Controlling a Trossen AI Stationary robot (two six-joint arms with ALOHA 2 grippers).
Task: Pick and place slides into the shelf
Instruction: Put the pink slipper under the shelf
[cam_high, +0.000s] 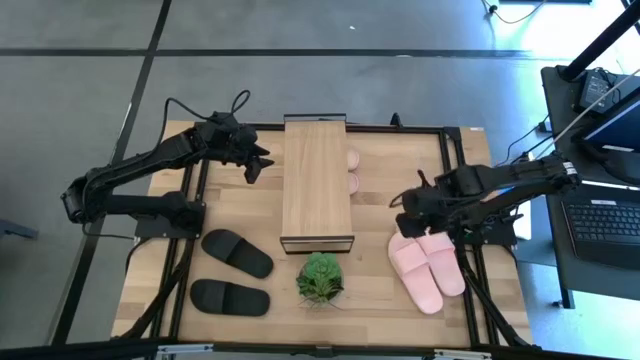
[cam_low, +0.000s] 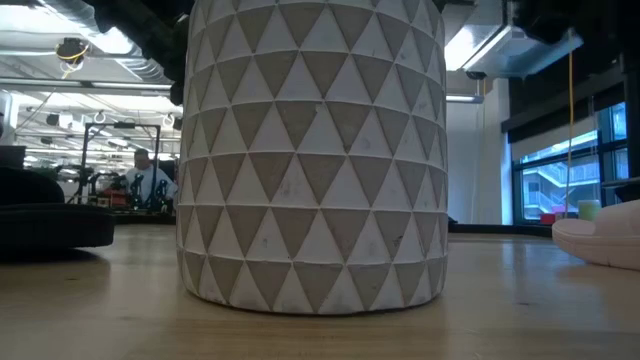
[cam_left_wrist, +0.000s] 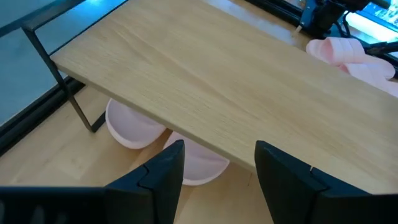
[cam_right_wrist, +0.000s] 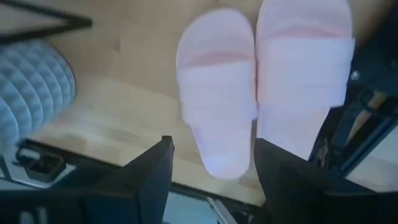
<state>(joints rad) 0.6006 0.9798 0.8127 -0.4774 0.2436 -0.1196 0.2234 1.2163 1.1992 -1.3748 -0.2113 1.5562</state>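
I see two pink slides (cam_left_wrist: 161, 140) tucked under the shelf (cam_high: 317, 185); both my end effectors, left (cam_left_wrist: 217, 177) and right (cam_right_wrist: 211, 177), are part open and empty.

A lab or workshop: exposed ceiling ducts (cam_low: 90, 40), fluorescent lights, a laptop (cam_high: 608, 222) beside the rig.

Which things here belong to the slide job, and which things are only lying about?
Job:
- shelf
- pink slides under the shelf
- pink pair on the table
- black slides

Lying about:
- potted plant
- laptop off the table
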